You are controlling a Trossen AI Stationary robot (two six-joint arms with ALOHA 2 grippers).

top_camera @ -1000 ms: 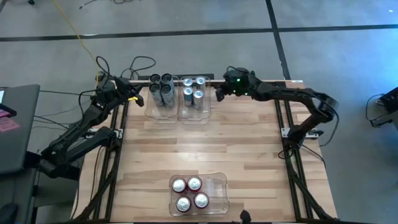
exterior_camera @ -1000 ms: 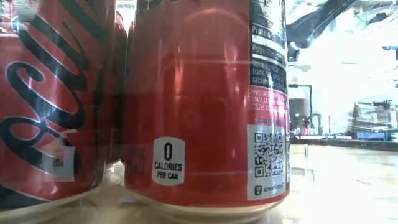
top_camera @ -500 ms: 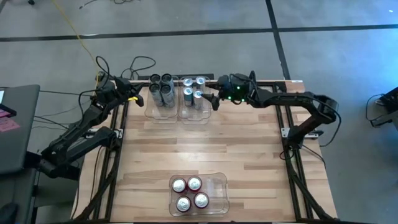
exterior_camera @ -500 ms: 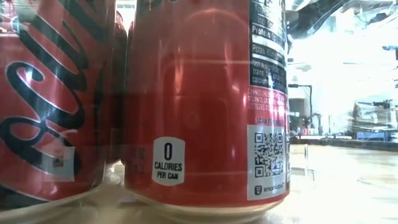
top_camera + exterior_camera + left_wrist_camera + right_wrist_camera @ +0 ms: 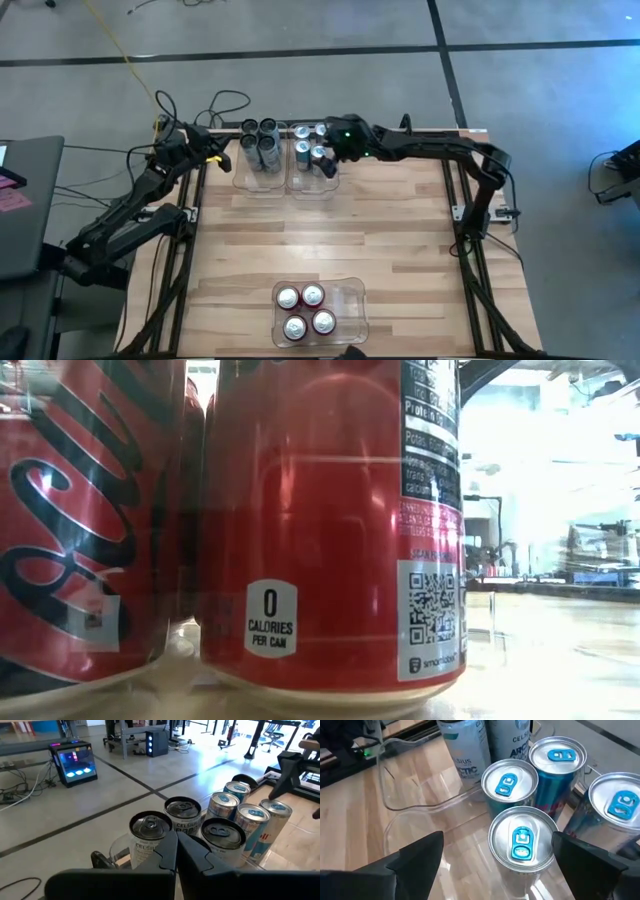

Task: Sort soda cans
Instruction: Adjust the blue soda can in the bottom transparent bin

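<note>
**Right gripper spread wide over the blue-and-silver cans**

The right gripper (image 5: 328,160) hangs above the clear bin (image 5: 312,186) at the far edge of the table (image 5: 400,240), its fingers (image 5: 420,854) standing wide apart on either side of a silver can with a blue tab (image 5: 522,847), not touching it. Three more blue-tabbed cans (image 5: 510,787) crowd just beside that one in the same bin. In the neighbouring bin (image 5: 258,183), right alongside, stand the dark grey cans (image 5: 262,140), packed together and upright.

Over on the other side, the left gripper (image 5: 176,851) waits off the table's far left corner with its fingers pressed together and nothing between them, the grey cans (image 5: 150,832) just ahead of it.

Down at the near edge, a third clear bin (image 5: 352,300) holds four red cans (image 5: 305,310) clustered in its left part; the low view is filled by two of them (image 5: 330,530) standing upright side by side
</note>
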